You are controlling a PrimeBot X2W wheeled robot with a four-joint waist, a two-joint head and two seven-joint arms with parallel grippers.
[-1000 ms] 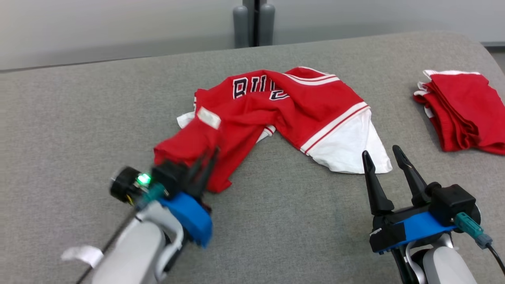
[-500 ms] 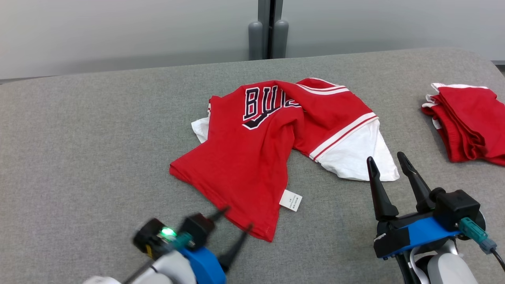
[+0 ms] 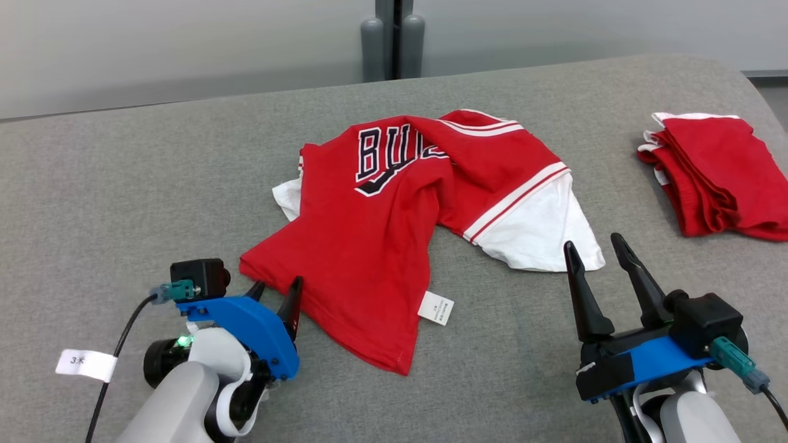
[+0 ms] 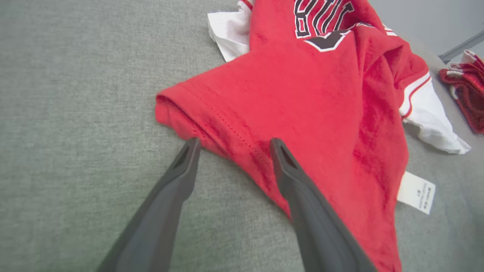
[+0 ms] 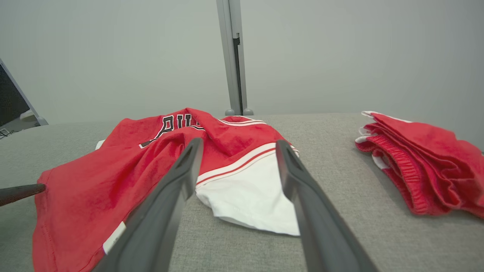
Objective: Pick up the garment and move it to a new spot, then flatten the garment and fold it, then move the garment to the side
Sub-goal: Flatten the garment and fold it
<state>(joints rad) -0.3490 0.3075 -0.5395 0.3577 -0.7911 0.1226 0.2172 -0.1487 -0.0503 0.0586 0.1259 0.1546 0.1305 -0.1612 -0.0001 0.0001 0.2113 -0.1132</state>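
Rumpled mid-frame on the grey surface (image 3: 123, 184): the garment (image 3: 381, 240), red with a half-folded black "BUL" print, striped trim, one white sleeve out to the right, small white tag (image 3: 436, 307) by the hem. Long axis from hem at lower centre up to print at upper centre, leaning slightly right. Spread and empty at the hem's left corner, the left gripper (image 3: 276, 284); likewise spread just below the white sleeve, the right gripper (image 3: 591, 241)
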